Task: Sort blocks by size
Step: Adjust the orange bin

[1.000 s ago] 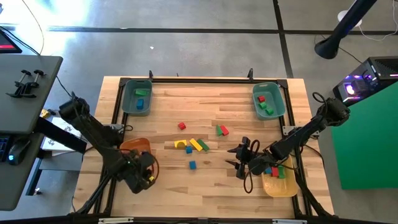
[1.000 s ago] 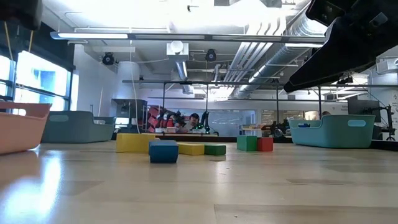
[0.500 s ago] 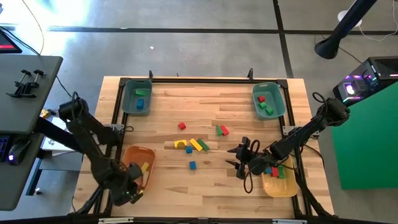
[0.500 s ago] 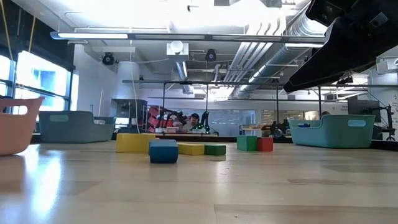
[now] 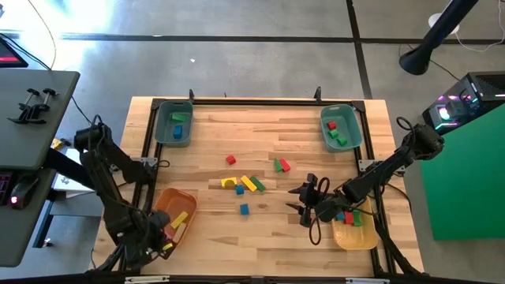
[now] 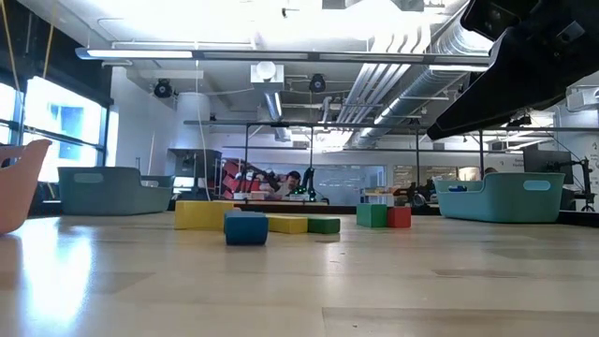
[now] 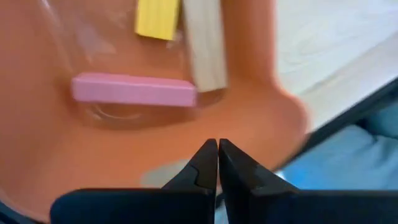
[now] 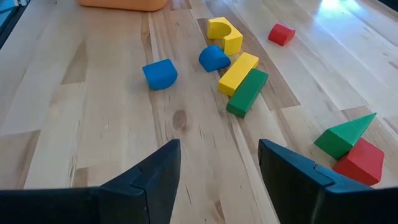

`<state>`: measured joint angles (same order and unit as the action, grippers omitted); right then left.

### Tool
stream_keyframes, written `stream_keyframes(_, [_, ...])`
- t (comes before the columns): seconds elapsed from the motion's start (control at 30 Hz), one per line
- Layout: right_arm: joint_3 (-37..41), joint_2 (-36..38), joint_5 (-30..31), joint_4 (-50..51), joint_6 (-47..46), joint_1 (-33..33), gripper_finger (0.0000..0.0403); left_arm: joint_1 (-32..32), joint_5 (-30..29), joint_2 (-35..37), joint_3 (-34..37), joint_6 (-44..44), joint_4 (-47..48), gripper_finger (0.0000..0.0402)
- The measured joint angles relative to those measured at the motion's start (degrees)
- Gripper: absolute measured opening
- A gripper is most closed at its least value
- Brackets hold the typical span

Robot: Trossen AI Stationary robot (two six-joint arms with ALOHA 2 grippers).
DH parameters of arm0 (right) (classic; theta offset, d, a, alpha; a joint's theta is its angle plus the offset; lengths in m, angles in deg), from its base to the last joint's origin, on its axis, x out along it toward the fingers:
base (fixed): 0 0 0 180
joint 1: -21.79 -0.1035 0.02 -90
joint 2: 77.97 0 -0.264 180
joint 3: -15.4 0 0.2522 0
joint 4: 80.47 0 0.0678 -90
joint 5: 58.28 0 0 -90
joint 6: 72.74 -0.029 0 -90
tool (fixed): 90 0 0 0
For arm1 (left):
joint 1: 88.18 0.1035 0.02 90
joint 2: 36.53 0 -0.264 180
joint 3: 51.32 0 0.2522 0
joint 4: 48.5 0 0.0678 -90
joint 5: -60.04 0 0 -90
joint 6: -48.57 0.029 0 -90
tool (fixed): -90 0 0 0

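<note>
Loose blocks lie mid-table: a red cube [image 5: 230, 159], a green wedge beside a red block [image 5: 282, 165], a yellow arch [image 5: 229, 182], yellow [image 5: 249, 184] and green [image 5: 258, 184] bars, and two blue blocks [image 5: 245, 209]. My left gripper [image 5: 160, 238] is at the near left corner, shut on the orange bin [image 5: 175, 213], which holds a pink bar [image 7: 132, 91], a yellow block [image 7: 158, 18] and a natural wood bar [image 7: 205, 46]. My right gripper [image 5: 304, 202] is open and empty, to the right of the blocks; it also shows in its wrist view [image 8: 217, 168]. My left gripper has its two fingers shut together [image 7: 217, 163] at the orange bin's near rim [image 7: 168, 163], coming from the table's near left corner. The fingers hide the place of contact. The bin's bottom shows beyond the fingertips with the blocks lying in it.
Two teal bins with blocks stand at the far left [image 5: 174, 124] and far right [image 5: 341, 128]. A yellow bin [image 5: 359, 234] with blocks lies under my right arm at the near right. Bare table lies between the blocks and the near edge.
My left gripper has gone toward the table's near left corner, and the orange bin has slid with it toward the near edge. In the low view the bin has drawn off to the picture's left. My right arm has kept still.
</note>
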<state>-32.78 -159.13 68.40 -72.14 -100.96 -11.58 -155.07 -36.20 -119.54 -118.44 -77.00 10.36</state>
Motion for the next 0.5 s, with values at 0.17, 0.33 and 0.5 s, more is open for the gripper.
stream_keyframes(0.17, [0.07, 0.01, 0.01, -0.04, -0.21, 0.00, 0.0211, 2.73, 0.00, -0.37, -3.00, 1.47, -2.68, 0.0000])
stream_keyframes(0.33, [0.09, 0.04, 0.57, -0.61, -0.07, 0.00, 0.0211, 8.44, -0.23, 0.00, -3.92, 12.24, 6.82, 0.0000])
stream_keyframes(0.5, [0.09, 0.02, 0.55, -0.69, -0.04, 0.00, 0.0211, 15.98, 1.09, 0.09, -3.83, 21.53, 16.44, 0.0000])
